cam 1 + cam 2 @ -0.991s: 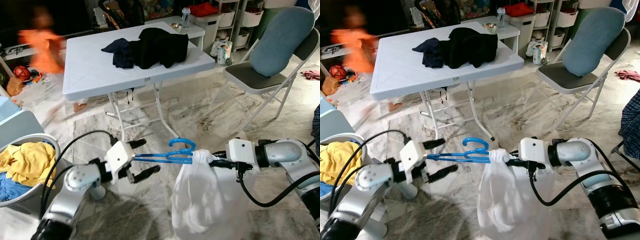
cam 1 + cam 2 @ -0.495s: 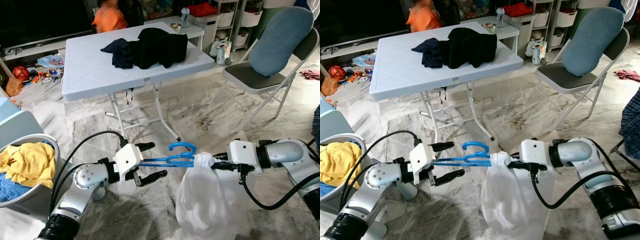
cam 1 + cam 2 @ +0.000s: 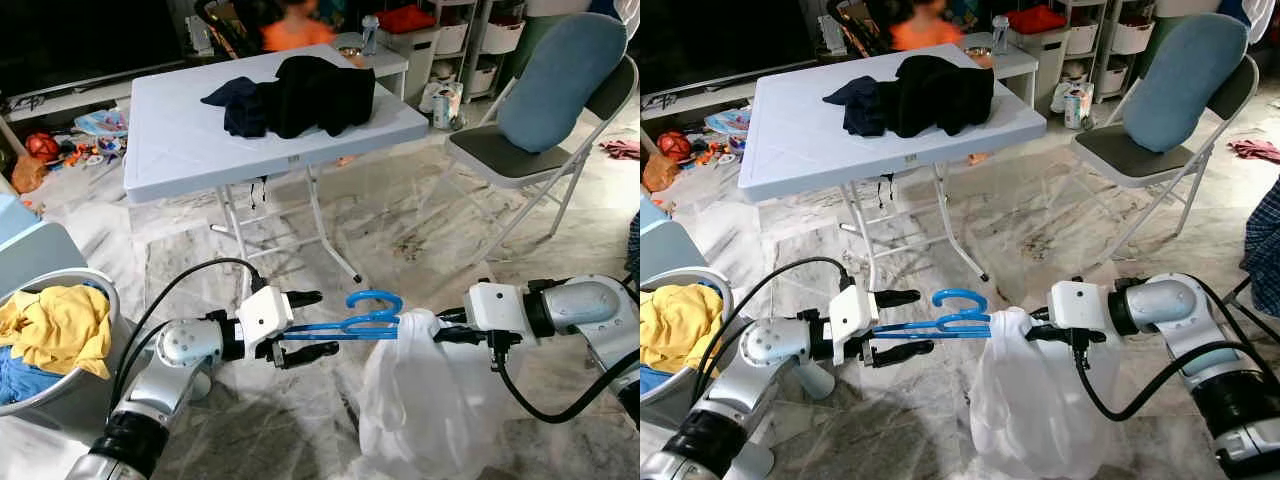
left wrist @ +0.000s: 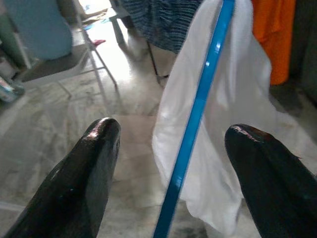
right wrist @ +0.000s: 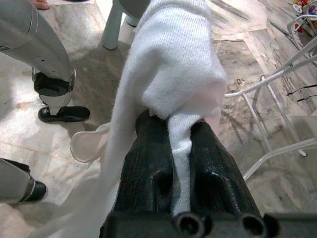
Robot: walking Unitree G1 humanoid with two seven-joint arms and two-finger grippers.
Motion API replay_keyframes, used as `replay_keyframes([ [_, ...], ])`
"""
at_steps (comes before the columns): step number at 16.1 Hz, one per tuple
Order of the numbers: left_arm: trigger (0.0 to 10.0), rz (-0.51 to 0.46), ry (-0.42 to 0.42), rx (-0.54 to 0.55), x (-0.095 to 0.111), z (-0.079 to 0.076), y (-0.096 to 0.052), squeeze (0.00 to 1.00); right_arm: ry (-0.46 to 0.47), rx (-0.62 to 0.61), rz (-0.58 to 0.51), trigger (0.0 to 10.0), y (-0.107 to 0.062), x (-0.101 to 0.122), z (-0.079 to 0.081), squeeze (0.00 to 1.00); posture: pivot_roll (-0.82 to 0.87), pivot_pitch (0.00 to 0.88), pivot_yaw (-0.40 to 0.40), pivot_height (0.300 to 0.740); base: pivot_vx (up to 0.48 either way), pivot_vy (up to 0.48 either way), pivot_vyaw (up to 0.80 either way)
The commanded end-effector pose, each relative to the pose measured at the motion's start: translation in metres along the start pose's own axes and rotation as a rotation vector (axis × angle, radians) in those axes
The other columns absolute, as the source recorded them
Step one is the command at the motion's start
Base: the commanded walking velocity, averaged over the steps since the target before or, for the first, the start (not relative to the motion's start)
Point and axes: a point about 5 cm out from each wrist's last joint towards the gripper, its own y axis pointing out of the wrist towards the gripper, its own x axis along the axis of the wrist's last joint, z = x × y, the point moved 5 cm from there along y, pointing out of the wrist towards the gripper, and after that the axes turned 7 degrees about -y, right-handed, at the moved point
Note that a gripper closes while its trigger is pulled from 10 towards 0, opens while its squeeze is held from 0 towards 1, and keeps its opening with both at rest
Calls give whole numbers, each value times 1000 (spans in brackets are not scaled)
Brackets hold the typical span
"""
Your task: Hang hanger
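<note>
Hanger in bright blue plastic [image 3: 350, 318], thin-barred with a curled hook on top, hangs in mid-air above the marbled stone floor [image 3: 400, 220], stretched level between the two arms. Far left, a round grey laundry basket [image 3: 60, 385] holds yellow and blue clothes [image 3: 50, 325]. Next along, the left gripper [image 3: 305, 322] has its two black fingers spread wide, one above and one below the hanger's free end; the left wrist view shows the blue bar running through the gap, and I cannot tell whether either finger touches it. Moving right, the hanger's hook curls upward at mid-span, and the far end disappears into a white cloth garment [image 3: 425, 400] that drapes down from the bar like a loose sack. Beyond that, the right gripper [image 3: 440, 332] is clamped tight on the top of the white garment, fabric bunched between its fingers in the right wrist view, where the hanger end sits under the cloth. Behind all this stands a white folding plastic table [image 3: 180, 140] with a heap of dark black and navy clothes [image 3: 300, 95] on it, a person in orange [image 3: 297, 25] blurred behind it. On the right, a grey folding chair with a blue cushion [image 3: 555, 85].
</note>
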Motion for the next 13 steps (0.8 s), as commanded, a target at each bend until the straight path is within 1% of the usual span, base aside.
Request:
replay_keyframes([
  [1,0,31,17,-31,-3,1,-3,0,-46,-8,-18,10000,-6,8,-6,0,-188,0,78,740,0,0,0],
  [4,0,34,27,-31,-2,7,-4,0,-41,20,-16,10000,-7,7,-1,0,-187,0,75,740,0,0,0],
  [6,0,63,65,-42,-6,8,-6,0,-41,50,-15,10000,-10,7,2,0,-188,0,74,740,0,0,0],
  [8,0,64,73,-43,-6,9,-6,0,-41,74,-19,10000,-13,8,5,0,-188,0,74,740,0,0,0],
  [9,0,60,71,-48,-6,8,-5,0,-46,69,-11,10000,-14,7,4,0,-191,0,74,740,0,0,0],
  [13,0,66,61,-111,-11,-4,1,0,-58,59,-15,10000,-13,9,0,0,-191,0,74,740,0,0,0],
])
